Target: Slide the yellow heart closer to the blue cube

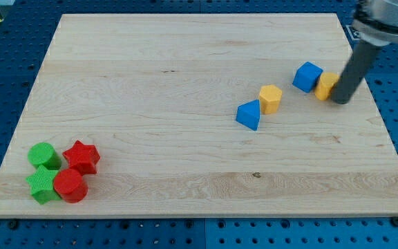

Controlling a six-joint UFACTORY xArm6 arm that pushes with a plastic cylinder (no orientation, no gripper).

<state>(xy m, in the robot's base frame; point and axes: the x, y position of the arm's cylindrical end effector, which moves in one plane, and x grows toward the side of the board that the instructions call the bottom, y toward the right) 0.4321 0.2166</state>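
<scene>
The blue cube [307,76] lies at the view's upper right of the wooden board. A yellow block, the heart [325,85], sits right against the cube's right side; its shape is partly hidden by the rod. My tip [340,100] stands at the yellow heart's right edge, touching or almost touching it. The dark rod rises from there toward the view's top right corner.
A yellow hexagonal block [271,98] and a blue triangular block [249,114] lie left of and below the cube. At the lower left sit a green block [43,155], a red star [81,156], a green star [42,184] and a red cylinder [70,185].
</scene>
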